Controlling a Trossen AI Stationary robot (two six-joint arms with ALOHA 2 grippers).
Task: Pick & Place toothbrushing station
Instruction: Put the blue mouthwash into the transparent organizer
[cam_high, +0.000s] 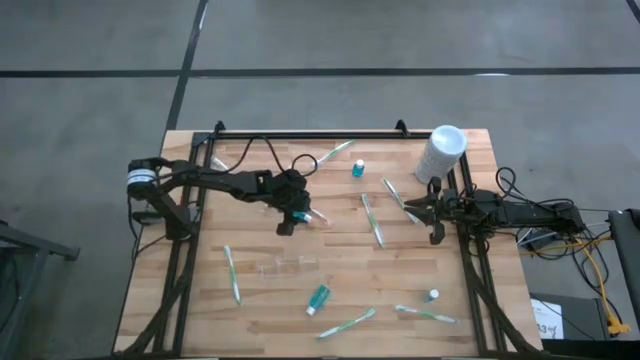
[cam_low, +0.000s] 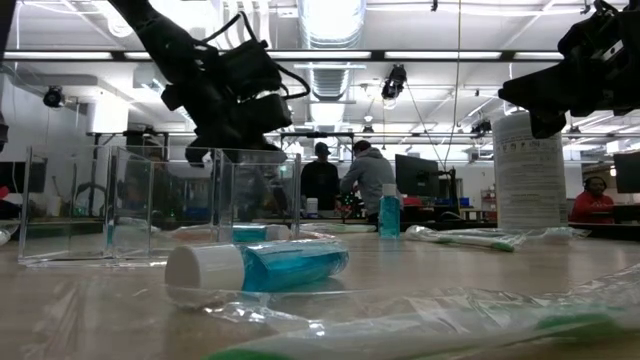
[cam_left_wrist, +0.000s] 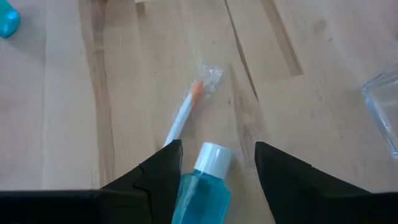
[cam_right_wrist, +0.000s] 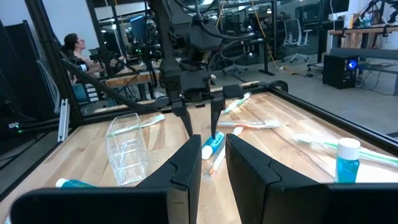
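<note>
Left arm reaches in from the left edge of the high view toward upper centre of the table, wrist pitched down. Left gripper (cam_high: 296, 213) is open above a small blue bottle with white cap (cam_left_wrist: 205, 180); the left wrist view shows the bottle between the two fingers, cap pointing forward, on the wood. Right wrist view shows the same: fingers hanging down, bottle lying beneath them on the table.

Just ahead of that bottle, an orange-tipped toothbrush (cam_left_wrist: 181, 115) lies flat on the table in clear wrap.

Right arm waits at the right edge of the high view, right gripper (cam_high: 432, 212) over the table edge, just below the white canister (cam_high: 441, 152). Its fingers stand a little apart with nothing between them.

Clear organiser box (cam_high: 285, 267) sits lower centre of the high view; I see nothing in its compartments, though it's transparent and hard to read.

Loose on the table: a second blue bottle (cam_high: 357, 168) upright, upper centre; a third blue bottle on its side, lower centre; wrapped toothbrushes scattered around, e.g. green toothbrush (cam_high: 231, 273) lower left.

People stand in the room behind, low view.
</note>
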